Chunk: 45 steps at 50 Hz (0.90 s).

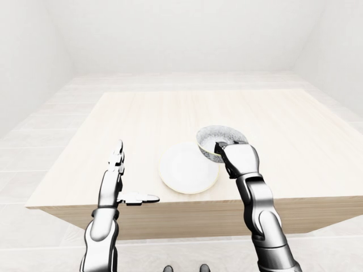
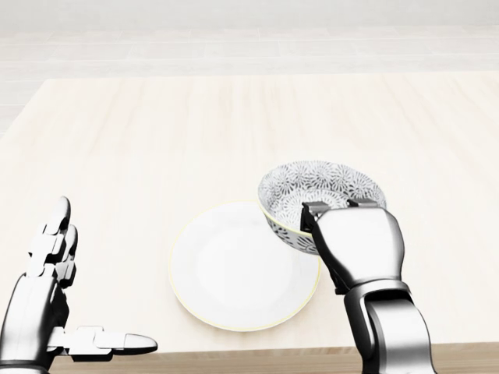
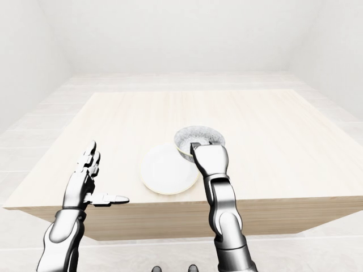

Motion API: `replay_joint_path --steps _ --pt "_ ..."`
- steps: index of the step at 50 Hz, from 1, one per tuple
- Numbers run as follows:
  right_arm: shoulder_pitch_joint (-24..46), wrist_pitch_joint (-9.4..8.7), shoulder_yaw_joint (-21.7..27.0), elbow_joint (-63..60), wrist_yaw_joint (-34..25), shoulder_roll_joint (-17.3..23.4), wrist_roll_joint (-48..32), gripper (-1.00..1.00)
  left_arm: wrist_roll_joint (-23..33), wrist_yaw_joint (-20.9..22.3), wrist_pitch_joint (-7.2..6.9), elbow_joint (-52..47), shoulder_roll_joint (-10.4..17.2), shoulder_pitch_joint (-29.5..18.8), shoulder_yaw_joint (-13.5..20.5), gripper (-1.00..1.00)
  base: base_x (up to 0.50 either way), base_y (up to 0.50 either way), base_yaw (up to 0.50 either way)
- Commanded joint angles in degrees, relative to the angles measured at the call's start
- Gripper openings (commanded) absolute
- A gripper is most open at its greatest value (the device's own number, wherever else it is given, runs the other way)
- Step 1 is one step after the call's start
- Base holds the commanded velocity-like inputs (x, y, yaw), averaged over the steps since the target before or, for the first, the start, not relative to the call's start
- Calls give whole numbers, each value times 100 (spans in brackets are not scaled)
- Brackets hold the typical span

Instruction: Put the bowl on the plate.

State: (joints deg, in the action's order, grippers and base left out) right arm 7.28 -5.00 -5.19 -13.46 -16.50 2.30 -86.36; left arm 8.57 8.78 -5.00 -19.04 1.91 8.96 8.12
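The bowl [image 2: 320, 195] is in the grip of the right robot hand [image 2: 355, 245], which comes up from the bottom right of the head view. 2 fingertips [image 2: 316, 209] hook over the rim on the side nearest the bottom of the view, and the palm sits against the outer wall, so this robot hand is pinching the bowl's edge. The bowl has a grey-and-white flower pattern inside and out and a thin pale yellow rim. Its mouth faces up and leans slightly toward the camera.

In the head view the bowl overlaps the upper right edge of the plate [image 2: 234, 273], with most of the bowl lying to the right of and above the plate's middle. Whether the bowl's base touches the plate or hangs clear of it cannot be told. The plate is white, round and bare, and lies flat on the pale wooden worktop [image 2: 195, 132] near the edge at the bottom of the view.

The left robot hand [image 2: 47, 304] is at the lower left, well apart from the plate. It is spread, with 2 fingers pointing up the view and the thumb stretched out to the right, holding nothing.

In the left-eye view the worktop stands on a light tiled floor [image 1: 45, 147].
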Motion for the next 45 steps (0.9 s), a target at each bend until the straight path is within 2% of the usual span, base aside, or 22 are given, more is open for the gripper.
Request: replay_joint_path --steps 1,13,40,44,45 --pt "29 0 -266 -294 20 -231 -50 -42 5 5 0 -30 -5 21 6 100 0 0 0" --pt "20 0 -479 -64 266 -383 -65 -41 2 -2 0 91 14 -24 37 100 0 0 0" --pt "-592 0 -1142 -304 577 -522 -177 -43 -42 4 0 150 35 -75 73 100 0 0 0" --pt "-566 0 -1168 -234 596 -536 -180 -51 -55 17 0 134 38 -75 83 100 0 0 0" --pt "-541 0 -1168 -199 605 -544 -178 -69 -63 9 0 241 38 -67 88 100 0 0 0"
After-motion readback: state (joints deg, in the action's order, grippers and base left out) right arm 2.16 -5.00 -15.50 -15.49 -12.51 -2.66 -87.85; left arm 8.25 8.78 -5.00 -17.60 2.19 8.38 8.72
